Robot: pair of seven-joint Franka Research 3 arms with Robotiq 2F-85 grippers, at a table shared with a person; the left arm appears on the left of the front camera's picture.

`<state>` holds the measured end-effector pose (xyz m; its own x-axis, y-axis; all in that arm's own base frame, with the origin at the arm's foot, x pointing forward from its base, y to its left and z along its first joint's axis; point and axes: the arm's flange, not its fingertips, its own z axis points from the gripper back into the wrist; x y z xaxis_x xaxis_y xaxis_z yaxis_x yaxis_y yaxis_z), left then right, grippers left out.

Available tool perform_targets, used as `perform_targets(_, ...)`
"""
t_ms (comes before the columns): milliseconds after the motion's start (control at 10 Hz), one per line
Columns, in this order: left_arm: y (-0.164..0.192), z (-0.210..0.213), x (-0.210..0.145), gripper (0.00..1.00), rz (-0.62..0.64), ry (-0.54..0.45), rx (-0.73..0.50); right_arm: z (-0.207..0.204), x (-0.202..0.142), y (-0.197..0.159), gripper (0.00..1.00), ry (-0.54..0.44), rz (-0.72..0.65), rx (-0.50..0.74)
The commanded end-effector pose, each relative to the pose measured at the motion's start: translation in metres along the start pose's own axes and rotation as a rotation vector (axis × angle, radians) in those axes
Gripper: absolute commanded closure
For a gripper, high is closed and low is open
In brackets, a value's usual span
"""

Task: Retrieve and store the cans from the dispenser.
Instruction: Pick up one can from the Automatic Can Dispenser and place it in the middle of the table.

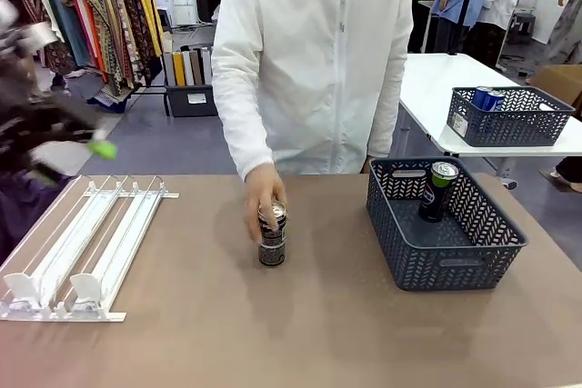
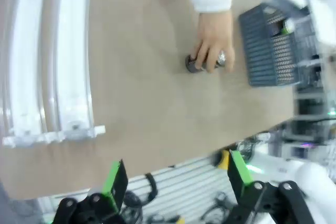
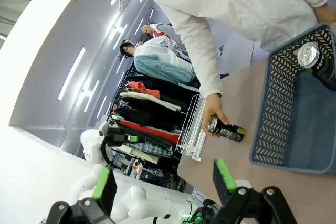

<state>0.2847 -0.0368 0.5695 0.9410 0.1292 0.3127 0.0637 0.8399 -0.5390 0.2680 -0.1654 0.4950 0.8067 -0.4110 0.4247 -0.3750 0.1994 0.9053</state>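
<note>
A dark can stands upright on the brown table, and the person's hand grips its top. The same can lies far ahead of my left gripper, which hangs open high over the table's near edge. In the front view the left arm is a blur at the far left. The white dispenser lies flat at front left. My right gripper is open and holds nothing, well away from the can. A black can with a green collar stands in the dark grey basket.
The person in a white jacket stands at the far edge. Behind them, a second grey basket with blue cans sits on a white table. Bare tabletop stretches between the dispenser and the basket.
</note>
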Motion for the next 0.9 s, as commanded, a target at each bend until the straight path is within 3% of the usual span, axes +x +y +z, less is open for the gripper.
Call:
perform_targets(0, 0.087, 0.011, -0.011, 0.0, 0.142, -0.02, -0.258, -0.003, 0.004, 0.004, 0.0, -0.021, 0.009, 0.02)
perform_targets(100, 0.121, 0.008, -0.023, 0.0, 0.088, -0.045, -0.441, -0.003, 0.004, 0.004, 0.0, -0.021, 0.009, 0.02)
perform_targets(200, 0.138, 0.0, -0.022, 0.0, 0.203, -0.063, -0.445, -0.003, 0.004, 0.004, 0.0, -0.021, 0.009, 0.02)
perform_targets(300, 0.137, -0.012, -0.011, 0.0, 0.192, 0.0, -0.437, -0.003, 0.004, 0.004, 0.0, -0.021, 0.009, 0.02)
perform_targets(400, 0.131, 0.046, 0.004, 0.0, 0.168, -0.087, -0.385, -0.003, 0.004, 0.004, 0.0, -0.021, 0.009, 0.02)
perform_targets(800, 0.131, 0.046, 0.004, 0.0, 0.168, -0.087, -0.385, -0.003, 0.004, 0.004, 0.0, -0.021, 0.009, 0.02)
